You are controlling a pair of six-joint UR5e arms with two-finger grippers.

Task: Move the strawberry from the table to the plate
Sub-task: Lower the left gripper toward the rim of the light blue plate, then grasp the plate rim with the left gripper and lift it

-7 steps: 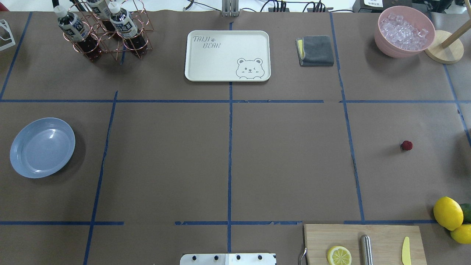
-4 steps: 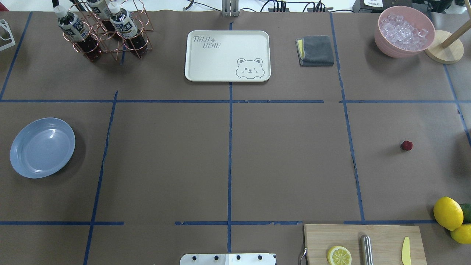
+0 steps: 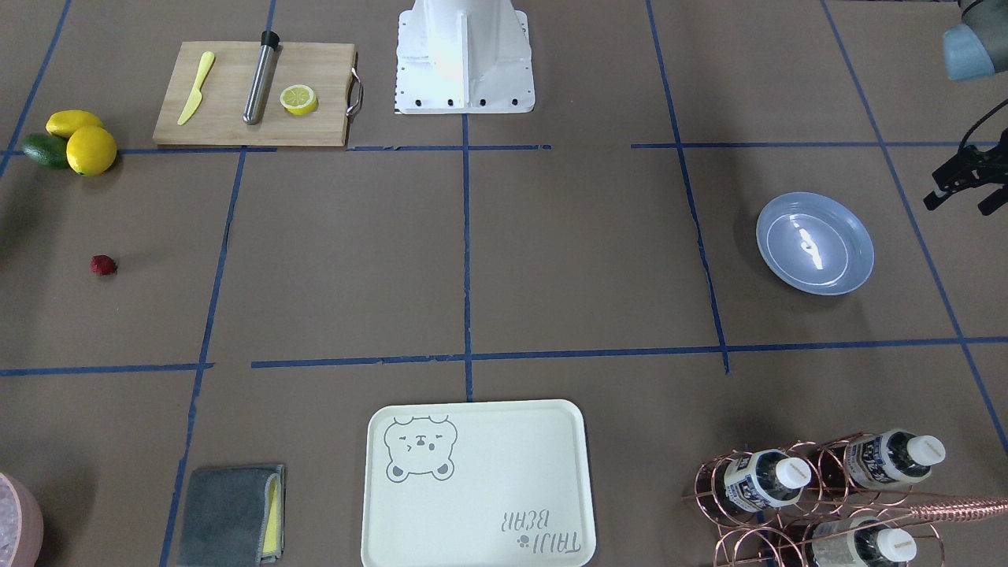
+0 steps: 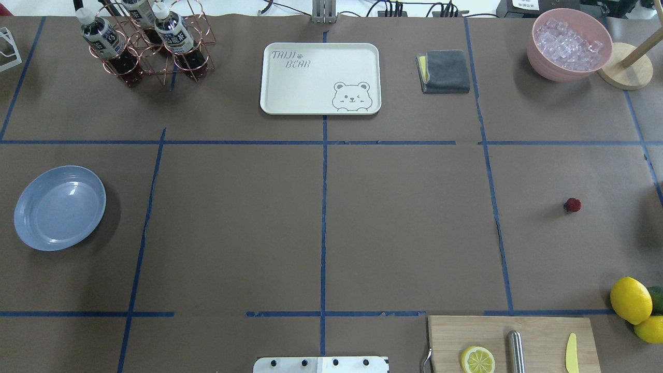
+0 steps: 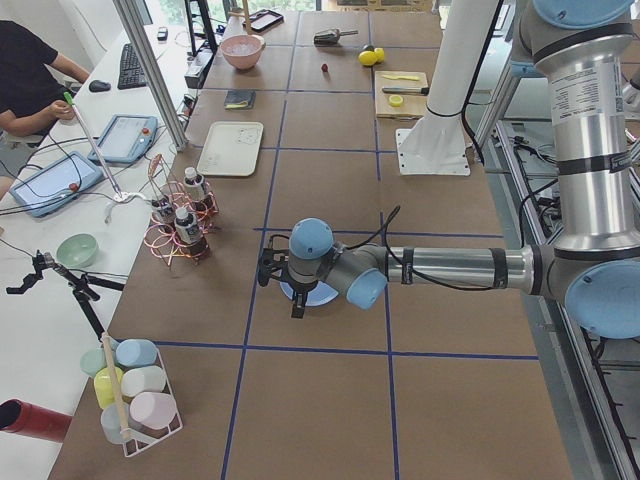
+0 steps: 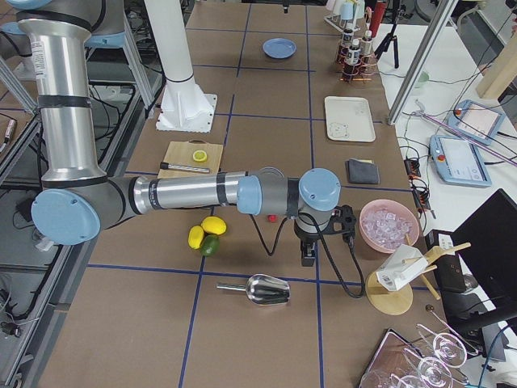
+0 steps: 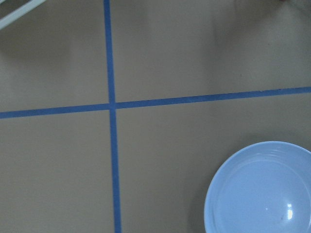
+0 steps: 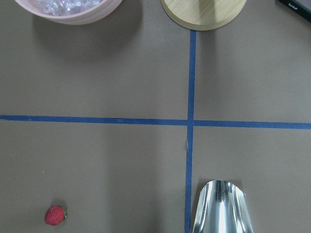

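The strawberry (image 4: pixel 572 205) is a tiny dark-red berry lying alone on the brown table (image 4: pixel 404 228), far right in the overhead view. The front-facing view shows the strawberry (image 3: pixel 103 265) at its left, and the right wrist view has the strawberry (image 8: pixel 55 215) at bottom left. The light-blue plate (image 4: pixel 59 207) sits at the far left with nothing in it; the left wrist view shows the plate (image 7: pixel 262 189) at lower right. My left gripper (image 3: pixel 957 203) hovers just beyond the plate (image 3: pixel 815 244), fingers apart and holding nothing. My right gripper (image 6: pixel 308 250) shows only in the exterior right view, open and holding nothing.
A wooden cutting board (image 4: pixel 513 342) with a lemon slice, metal rod and yellow knife lies at the front right, with lemons (image 4: pixel 630 299) beside it. At the back stand a cream tray (image 4: pixel 320 77), grey cloth (image 4: pixel 444 71), pink ice bowl (image 4: pixel 568 44) and bottle rack (image 4: pixel 147 44). A metal scoop (image 8: pixel 221 206) lies right of the strawberry.
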